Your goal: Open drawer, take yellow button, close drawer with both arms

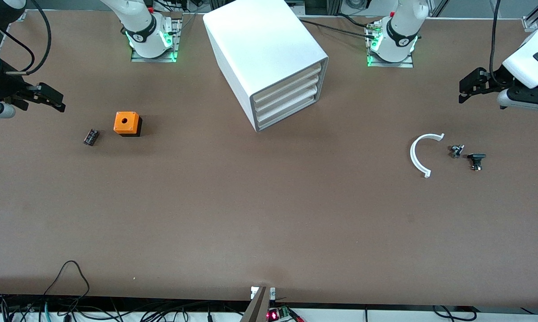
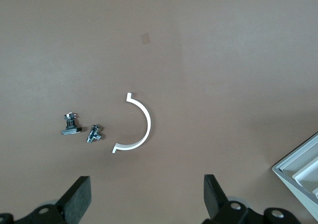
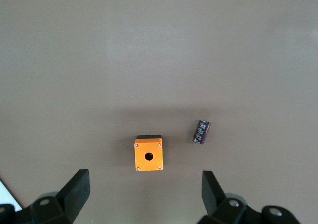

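A matte brown tabletop (image 1: 269,214) is carrying a big white boxy cabinet with a grey front frame (image 1: 269,62) at twelve o'clock, its four white plastic drawers (image 1: 287,98) sitting shut. No orange-red push button is showing. The left gripper (image 2: 146,196) is hanging at three o'clock with fingers apart over a white plastic half-ring (image 1: 421,154). The right gripper (image 3: 145,194) is hanging at nine o'clock, fingers apart, over an orange cube with a hole (image 1: 127,123).
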Motion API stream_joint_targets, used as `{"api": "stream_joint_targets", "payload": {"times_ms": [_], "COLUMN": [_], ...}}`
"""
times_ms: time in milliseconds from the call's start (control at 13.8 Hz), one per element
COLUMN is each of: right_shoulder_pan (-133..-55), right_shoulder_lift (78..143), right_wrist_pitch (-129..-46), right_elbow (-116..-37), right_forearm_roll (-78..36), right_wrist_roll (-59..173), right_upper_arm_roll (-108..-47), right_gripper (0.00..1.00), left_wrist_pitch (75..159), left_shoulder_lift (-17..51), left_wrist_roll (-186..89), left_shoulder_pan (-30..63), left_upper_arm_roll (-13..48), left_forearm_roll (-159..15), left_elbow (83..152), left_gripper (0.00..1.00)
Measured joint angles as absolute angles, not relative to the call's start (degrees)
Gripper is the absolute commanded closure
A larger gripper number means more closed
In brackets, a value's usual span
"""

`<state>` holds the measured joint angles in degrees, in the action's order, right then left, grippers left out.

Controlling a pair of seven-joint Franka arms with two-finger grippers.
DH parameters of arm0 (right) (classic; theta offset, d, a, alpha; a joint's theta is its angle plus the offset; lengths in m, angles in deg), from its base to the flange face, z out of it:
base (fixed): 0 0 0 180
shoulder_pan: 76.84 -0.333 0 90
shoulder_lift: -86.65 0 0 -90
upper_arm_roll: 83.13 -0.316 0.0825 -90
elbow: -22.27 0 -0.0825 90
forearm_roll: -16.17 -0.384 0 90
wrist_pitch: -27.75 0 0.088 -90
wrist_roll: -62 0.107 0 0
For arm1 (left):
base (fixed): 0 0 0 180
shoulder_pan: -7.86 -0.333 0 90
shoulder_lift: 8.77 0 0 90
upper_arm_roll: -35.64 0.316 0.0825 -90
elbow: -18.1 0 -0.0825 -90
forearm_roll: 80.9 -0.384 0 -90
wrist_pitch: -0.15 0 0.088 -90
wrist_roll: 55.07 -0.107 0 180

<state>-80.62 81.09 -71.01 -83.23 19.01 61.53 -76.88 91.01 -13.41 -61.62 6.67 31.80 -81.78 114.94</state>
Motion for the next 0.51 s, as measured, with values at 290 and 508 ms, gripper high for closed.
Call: {"api": "stream_joint_targets", "payload": {"times_ms": [290,508], "right_shoulder_pan": [-80.6,-80.6], "right_shoulder_lift": [81.1,81.1], "right_wrist_pitch": [-71.0,-71.0], "right_elbow": [-82.9,-82.8], "right_forearm_roll": [19.0,19.0], "right_wrist_roll": [61.5,61.5], "right_upper_arm_roll": [-76.9,-76.9], "right_gripper": [0.00,0.00], "left_wrist_pitch": [91.6,91.6], "left_shoulder_lift": [-13.3,-13.1], "left_wrist_roll": [-61.6,-61.6], "left_shoulder_pan": [6.6,6.6], "left_upper_arm_roll": [31.8,31.8], "left_forearm_roll": [-81.8,-81.8], "left_elbow": [114.8,114.4], "left_gripper": [0.00,0.00]}}
